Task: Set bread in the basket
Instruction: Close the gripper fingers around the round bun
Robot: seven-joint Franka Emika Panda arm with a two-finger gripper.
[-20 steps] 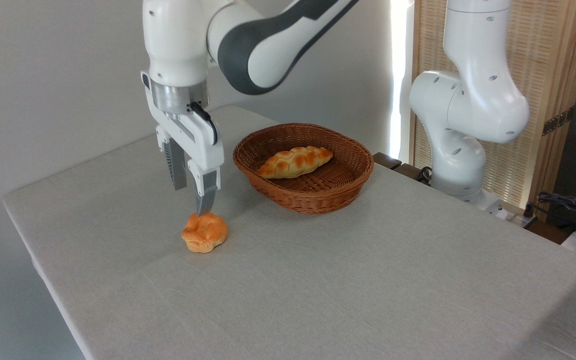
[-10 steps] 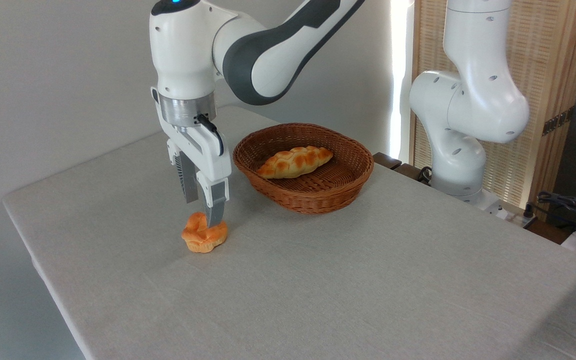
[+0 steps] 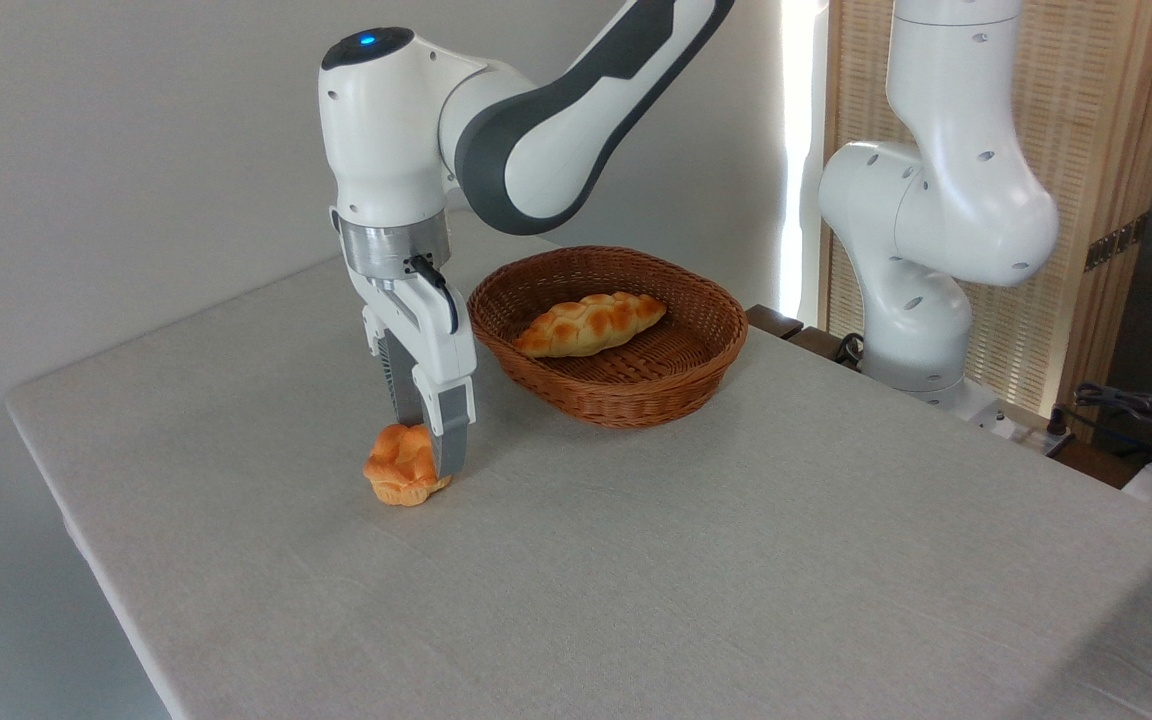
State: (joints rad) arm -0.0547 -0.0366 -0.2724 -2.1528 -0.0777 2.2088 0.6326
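Straddling the bread near the table's left edge, gripper apart; bun probably soft, light; grip its sides.

No legible text, label, brand mark, number or sign appears on any surface in my view. My arm casing is unmarked at this resolution.

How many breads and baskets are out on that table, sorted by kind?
Small round bun: 1
Braided loaf, lying in the basket: 1
Woven wicker basket: 1
Total: 3
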